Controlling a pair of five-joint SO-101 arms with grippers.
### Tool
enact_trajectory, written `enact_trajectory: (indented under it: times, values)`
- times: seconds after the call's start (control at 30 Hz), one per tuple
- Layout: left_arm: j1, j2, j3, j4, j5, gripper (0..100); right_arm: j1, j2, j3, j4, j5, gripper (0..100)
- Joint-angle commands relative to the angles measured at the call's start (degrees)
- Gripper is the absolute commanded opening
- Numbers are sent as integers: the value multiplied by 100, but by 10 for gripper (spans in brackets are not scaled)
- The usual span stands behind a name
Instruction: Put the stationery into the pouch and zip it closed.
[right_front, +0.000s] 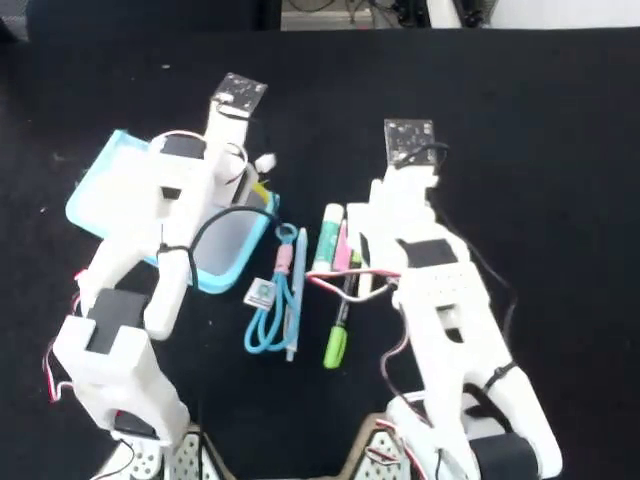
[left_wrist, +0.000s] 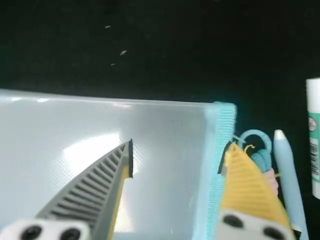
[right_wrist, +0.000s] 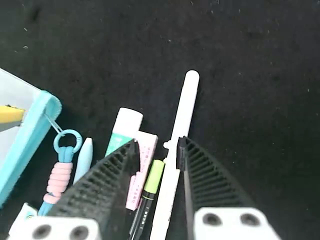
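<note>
My left gripper is spread wide over the light blue pouch. One finger is above its translucent face, and the yellow-padded finger is at its woven end edge. I cannot tell whether either one touches it. The pouch lies flat on the black table, under my left arm.

A blue looped strap with a pink wrap hangs from the pouch's corner by a thin cord and trails away over the table. A light blue pen lies just beside it.

My right gripper is partly open above the remaining stationery, which lies side by side near the pouch. This includes a glue stick, a pink dotted piece, a lime-capped marker and a white pen. The pink piece and the white pen's clip sit in line with the gap between my fingers.
</note>
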Motion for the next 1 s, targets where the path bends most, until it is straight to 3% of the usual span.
enact_trajectory:
  times: [0.0,0.33,0.57,0.63,0.83,0.97]
  values:
    - [-22,-79,-321,53,-26,293,35,4,-13,-123,-44,134]
    - [-1200,-510,224,870,-343,270,-1547,4,576,-571,-26,134]
    - [-1429,-1943,2290,-132,-264,257,-2611,22,1262,-1697,-44,134]
    - [-1455,-2321,2747,-519,53,257,-2857,22,1429,-1960,-44,134]
    - [-1534,-2769,3512,-1169,1187,257,-2919,119,1446,-2004,-44,134]
    - [-1604,-2760,3793,-1468,1521,257,-2919,954,796,-1538,-53,134]
